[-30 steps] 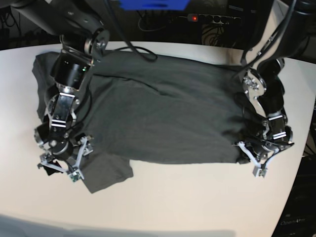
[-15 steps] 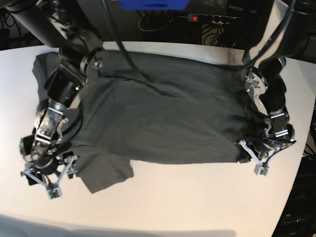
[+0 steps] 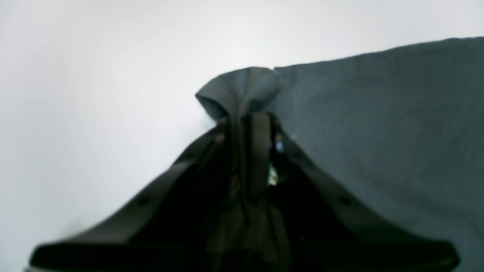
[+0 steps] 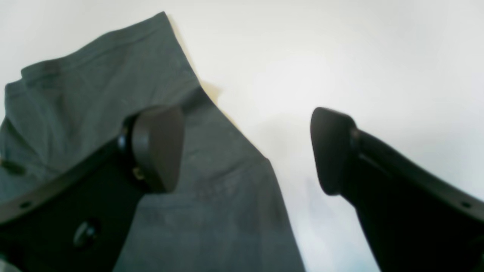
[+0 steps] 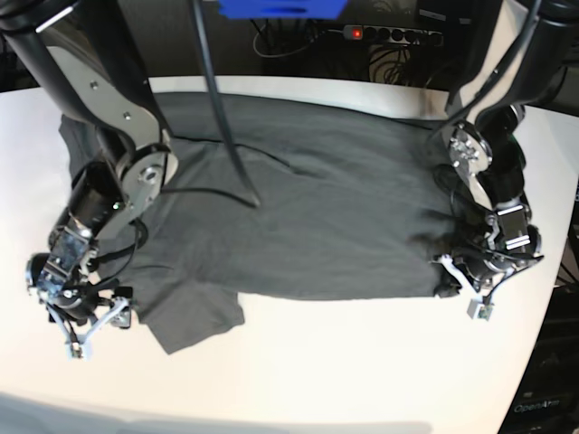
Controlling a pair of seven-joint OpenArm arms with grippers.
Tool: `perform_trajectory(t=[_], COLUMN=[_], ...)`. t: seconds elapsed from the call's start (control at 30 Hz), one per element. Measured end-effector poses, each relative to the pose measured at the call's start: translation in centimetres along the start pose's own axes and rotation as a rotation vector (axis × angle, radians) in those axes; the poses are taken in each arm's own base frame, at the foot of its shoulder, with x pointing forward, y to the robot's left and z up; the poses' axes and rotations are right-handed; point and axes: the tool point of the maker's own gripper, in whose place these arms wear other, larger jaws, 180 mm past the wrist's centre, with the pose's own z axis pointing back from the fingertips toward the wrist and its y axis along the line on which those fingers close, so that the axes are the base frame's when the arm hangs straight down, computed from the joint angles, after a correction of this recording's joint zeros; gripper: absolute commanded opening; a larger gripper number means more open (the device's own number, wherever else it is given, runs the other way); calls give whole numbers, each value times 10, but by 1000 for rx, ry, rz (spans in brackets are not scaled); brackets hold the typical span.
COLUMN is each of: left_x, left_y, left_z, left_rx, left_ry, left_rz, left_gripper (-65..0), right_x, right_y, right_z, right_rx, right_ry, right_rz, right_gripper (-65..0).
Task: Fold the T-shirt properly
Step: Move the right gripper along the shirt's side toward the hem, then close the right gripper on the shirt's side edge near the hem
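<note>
The dark grey T-shirt [image 5: 298, 208] lies spread flat on the white table [image 5: 362, 362], one sleeve [image 5: 194, 321] pointing at the front edge. At the base view's right, my left gripper [image 5: 463, 294] is shut on the shirt's front right corner. The left wrist view shows that corner bunched [image 3: 242, 87] between the closed left gripper [image 3: 245, 117]. My right gripper [image 5: 86, 330] stands open low over the table, just left of the sleeve in the base view. In the right wrist view its left pad [image 4: 157, 147] hovers over the sleeve cloth [image 4: 94, 75], its right pad [image 4: 332, 151] over bare table.
A power strip with a red light [image 5: 389, 34] and cables lie behind the table's back edge, next to a blue object [image 5: 280, 7]. The table's curved edge at the base view's right runs close to my left gripper. A black cable [image 5: 231, 145] hangs across the shirt.
My right arm has swung outward and toward the front edge, coming off the sleeve area, its gripper still open. The left gripper has stayed shut on the corner.
</note>
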Motion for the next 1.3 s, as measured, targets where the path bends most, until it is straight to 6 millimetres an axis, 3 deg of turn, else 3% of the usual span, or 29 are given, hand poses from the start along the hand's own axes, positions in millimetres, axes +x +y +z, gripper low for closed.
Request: perform_trajectory(t=[0.1,0.4,0.57,0.8,1.0,1.2,1.3], left_x=[-1,-2,-2,-3,-4,-5,-6], left_y=[0,1,1,6,9,10,10], left_z=[0,1,1,4,7,8,8], left_rx=[-1,0,0,12,27,27,27], left_ry=[-9,-28,-28,-26,-13,-18,-19], left_rz=[6,10,10,0,-13,-13,-12], left_gripper=[-579,-579,-579,-579,-579,-579,-579], right_x=[7,12,-17,-23,-43,-60,-58], right_y=[4,-11,-9,-7,-2,22,16], right_z=[-3,0,-1,-1,-3,-18,-19], right_rx=[29,56,66,70,78,157,152], right_ry=[-51,-150,-119,-118,-84,-57,-82], right_rz=[-75,-235,-278,-288,-291,-326,-330], right_gripper=[-142,-142,-142,-142,-142,-142,-142])
